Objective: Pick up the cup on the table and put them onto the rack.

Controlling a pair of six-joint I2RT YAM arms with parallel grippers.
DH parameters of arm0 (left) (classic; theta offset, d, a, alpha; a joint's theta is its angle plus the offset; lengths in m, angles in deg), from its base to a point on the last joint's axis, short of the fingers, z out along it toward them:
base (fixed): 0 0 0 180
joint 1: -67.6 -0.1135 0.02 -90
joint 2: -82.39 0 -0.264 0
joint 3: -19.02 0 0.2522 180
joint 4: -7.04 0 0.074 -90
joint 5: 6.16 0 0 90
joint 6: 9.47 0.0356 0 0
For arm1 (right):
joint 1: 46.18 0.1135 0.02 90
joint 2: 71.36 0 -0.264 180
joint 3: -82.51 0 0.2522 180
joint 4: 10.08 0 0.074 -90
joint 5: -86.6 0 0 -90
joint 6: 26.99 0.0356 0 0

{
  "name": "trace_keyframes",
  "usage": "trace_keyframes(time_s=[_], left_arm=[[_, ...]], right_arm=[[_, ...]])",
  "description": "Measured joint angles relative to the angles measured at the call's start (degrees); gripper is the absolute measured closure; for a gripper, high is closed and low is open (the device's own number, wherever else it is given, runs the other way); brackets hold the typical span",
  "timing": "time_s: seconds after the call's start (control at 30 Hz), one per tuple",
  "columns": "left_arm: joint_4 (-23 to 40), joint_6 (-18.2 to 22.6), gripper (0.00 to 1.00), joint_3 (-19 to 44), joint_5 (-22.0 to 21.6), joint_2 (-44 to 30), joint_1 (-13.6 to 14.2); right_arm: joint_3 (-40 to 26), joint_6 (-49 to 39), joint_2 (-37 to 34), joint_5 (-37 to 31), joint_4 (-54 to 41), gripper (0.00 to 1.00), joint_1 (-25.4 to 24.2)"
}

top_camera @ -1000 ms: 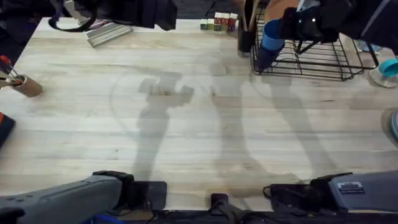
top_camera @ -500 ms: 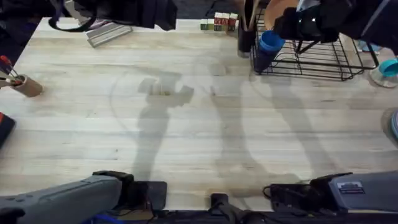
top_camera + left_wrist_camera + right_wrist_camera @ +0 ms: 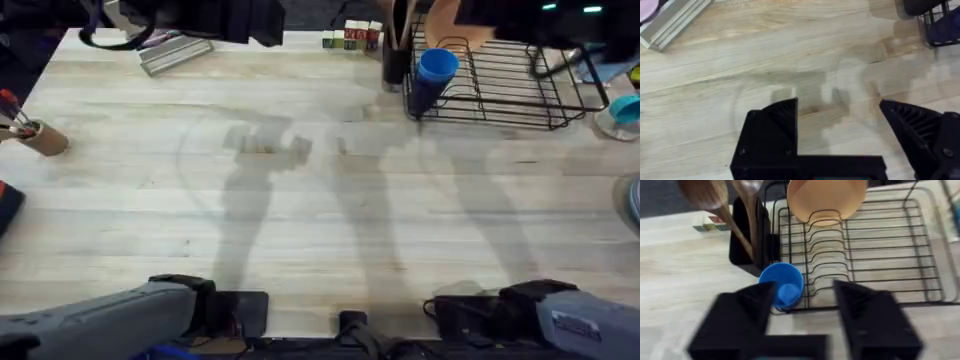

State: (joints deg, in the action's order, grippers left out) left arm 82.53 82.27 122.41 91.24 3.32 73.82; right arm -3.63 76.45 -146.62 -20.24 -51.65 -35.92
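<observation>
Blue cup (image 3: 436,66) is sitting upright in the near-left corner of the rack (image 3: 520,95), mouth up, right at the wire edge. From my right wrist cam it's the same: blue cup (image 3: 782,283) inside the rack (image 3: 865,255) corner, just beside the black utensil holder (image 3: 747,235) w/ the wooden spoons (image 3: 715,200). An orange bowl (image 3: 827,197) stands in the prongs further back.

Right end effector (image 3: 802,310) is open, nothing between the fingers, hovering above the cup and apart from it. Left end effector (image 3: 840,135) is also open and empty, over bare table (image 3: 790,60) well away from the rack.

Under the blue cup I see a darker shape in the overhead; prob the navy cup nested below, but I can't tell for sure. If so, both are racked and I'd judge the task near done.

What I'm watching for:
- Cup sits at the rack's edge wire. Any brush from my right fingers on the way out could tip it off onto the table.
- If it's a stack of two, it's taller and tippier; a nudge to the top cup topples both.
- Utensil holder is just beside it, spoon handles lean out. A sideways move could snag them.
- I'd go straight up and clear before swinging back.
</observation>
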Motion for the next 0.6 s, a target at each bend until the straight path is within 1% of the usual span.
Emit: trace_keyframes(time_s=[0.03,0.07,0.3,0.47,0.6], left_arm=[[0.0,0.0,0.006,0.0,0.0,0.0,0.0],[0.0,0.0,0.006,0.0,0.0,0.0,0.0],[1.0,0.0,0.006,0.7,0.0,0.0,0.0],[4.4,0.0,0.006,5.2,0.0,0.0,0.0],[7.6,0.0,0.006,8.4,0.0,0.0,0.0]], right_arm=[[0.0,-0.5,2.2,0.0,-1.4,0.038,0.0],[0.0,-0.4,4.4,0.0,-3.1,0.012,0.0],[0.0,-0.6,16.5,0.0,-12.4,0.006,0.0],[0.0,-0.7,22.5,0.0,-17.4,0.006,0.0],[0.0,-0.7,24.9,0.0,-18.7,0.006,0.0]])
